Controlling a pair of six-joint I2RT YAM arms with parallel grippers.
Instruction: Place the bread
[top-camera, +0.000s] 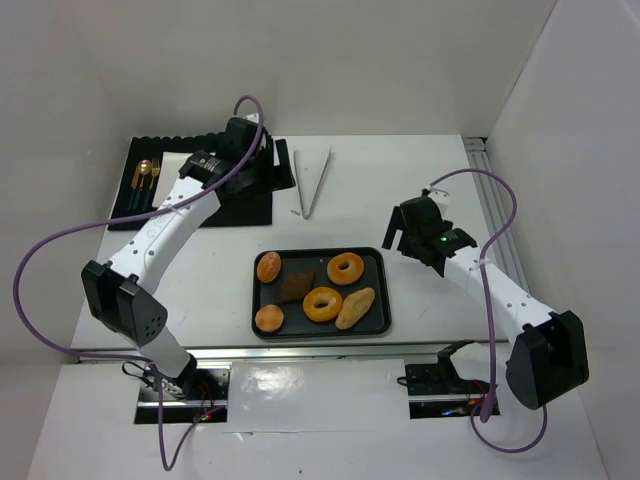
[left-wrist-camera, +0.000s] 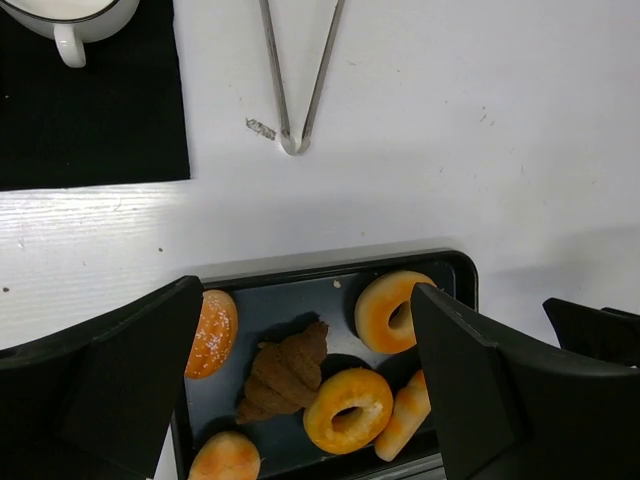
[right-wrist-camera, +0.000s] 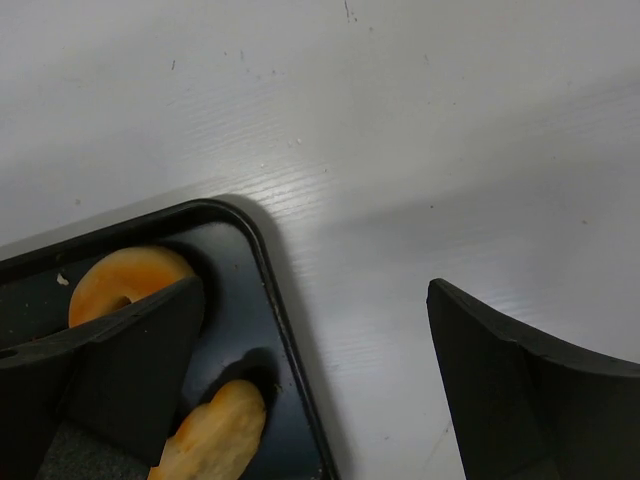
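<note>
— What lies nearest the arm bases?

— A dark tray (top-camera: 386, 300), and all the bread is on it. Along its near side are a round bun (top-camera: 269, 318), a ring doughnut (top-camera: 322, 303) and a long roll (top-camera: 355, 308). Behind them lie a brown croissant (top-camera: 296, 287), a sugared bun (top-camera: 268, 266) and a second doughnut (top-camera: 345, 268).

— And the right arm?

— It rises from its base and reaches forward and left. The right gripper (top-camera: 408, 235) sits just beside the tray's far right corner, over the bare table (top-camera: 430, 170). Its jaws are spread wide with nothing between them. In the wrist view that corner shows under one finger (right-wrist-camera: 130, 350).

— Farther out?

— Metal tongs (top-camera: 312, 185) lie on the table beyond the tray, joined end toward it. The left arm stretches long toward the far left. The left gripper (top-camera: 258, 160) is over a black mat (top-camera: 245, 208), jaws also wide and holding nothing. Its wrist view takes in the tray, the tongs and a white cup (left-wrist-camera: 70, 25) on the mat.

— Anything past that?

— Gold cutlery (top-camera: 146, 180) lies at the far left on the black mat (top-camera: 170, 143).
</note>
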